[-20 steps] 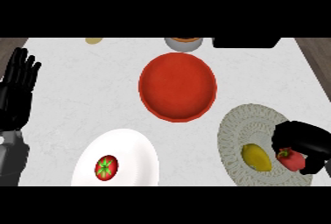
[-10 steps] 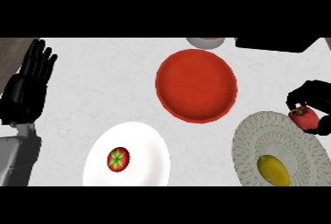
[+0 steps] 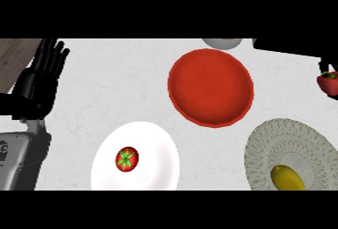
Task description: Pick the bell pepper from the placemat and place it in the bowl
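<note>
A red bell pepper (image 3: 329, 83) shows at the head view's right edge, above the counter, with my right hand (image 3: 327, 65) curled round it; most of that hand is cut off by the edge. The red bowl (image 3: 210, 86) sits on the counter left of the pepper, with nothing in it. A round woven placemat (image 3: 290, 145) lies at the lower right with a yellow lemon (image 3: 288, 177) on it. My left hand (image 3: 40, 85) rests open at the far left, fingers up.
A white plate (image 3: 146, 165) at the lower middle carries a tomato (image 3: 127, 159). A grey bowl (image 3: 221, 43) and a dark object (image 3: 290, 45) sit at the counter's back. Wooden floor (image 3: 16, 51) shows beyond the counter's left edge.
My right hand has lifted the pepper off the placemat and carried it up and away from it, level with the bowl. The view has shifted, so everything sits further right.
</note>
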